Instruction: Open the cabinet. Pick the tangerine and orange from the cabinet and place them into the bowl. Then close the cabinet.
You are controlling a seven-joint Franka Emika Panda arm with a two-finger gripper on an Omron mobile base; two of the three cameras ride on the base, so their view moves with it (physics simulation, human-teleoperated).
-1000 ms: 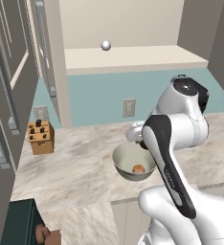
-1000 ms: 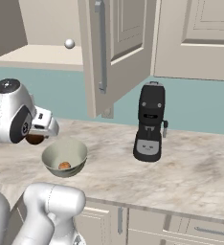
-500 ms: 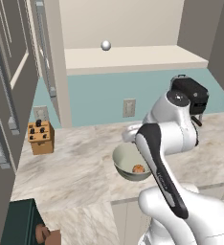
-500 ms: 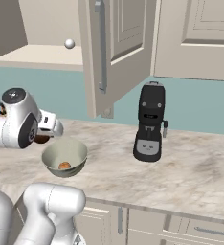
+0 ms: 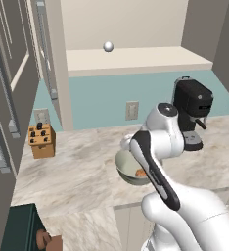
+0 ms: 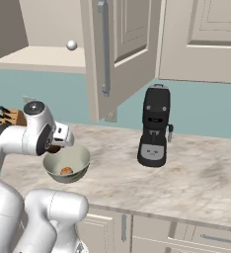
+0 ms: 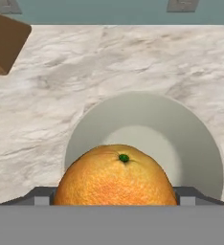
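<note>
The gripper (image 6: pixel 52 147) is hovering just above the far left rim of the wide round pale grey-beige bowl (image 6: pixel 80 157), which is sitting on the marbled stone counter (image 6: pixel 196 173). In the hand view, the jaws are holding a round orange fruit (image 7: pixel 116 176) over the bowl (image 7: pixel 200 139). A smaller orange fruit (image 6: pixel 66 171) is lying inside the bowl. The beige wall cabinet (image 6: pixel 107 54) is standing open above. A black coffee machine (image 6: pixel 155 127) is standing to the right.
</note>
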